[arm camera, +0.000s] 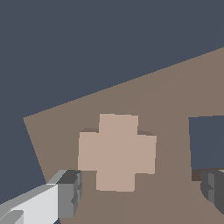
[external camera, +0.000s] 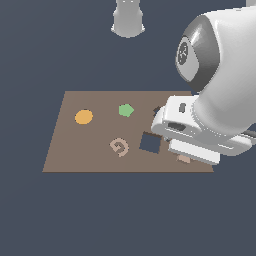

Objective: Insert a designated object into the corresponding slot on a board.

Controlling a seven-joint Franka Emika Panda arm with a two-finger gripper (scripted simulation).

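The designated object (arm camera: 117, 152), a flat beige cross, lies on the brown board (arm camera: 175, 96) near its corner. In the exterior view only a sliver of the object (external camera: 183, 159) shows under the robot hand. My gripper (arm camera: 141, 192) hangs above it, open, one grey finger (arm camera: 68, 192) on each side and neither touching it. The slot (external camera: 157, 109) is a small dark cut-out, mostly hidden behind the hand. The board (external camera: 75, 150) lies flat on the dark floor.
On the board sit an orange disc (external camera: 83, 117), a green pentagon (external camera: 126, 110) and a tan spiral piece (external camera: 119, 146). A larger dark square hole (external camera: 150, 143) lies beside the hand. The robot base (external camera: 128, 20) stands beyond the board.
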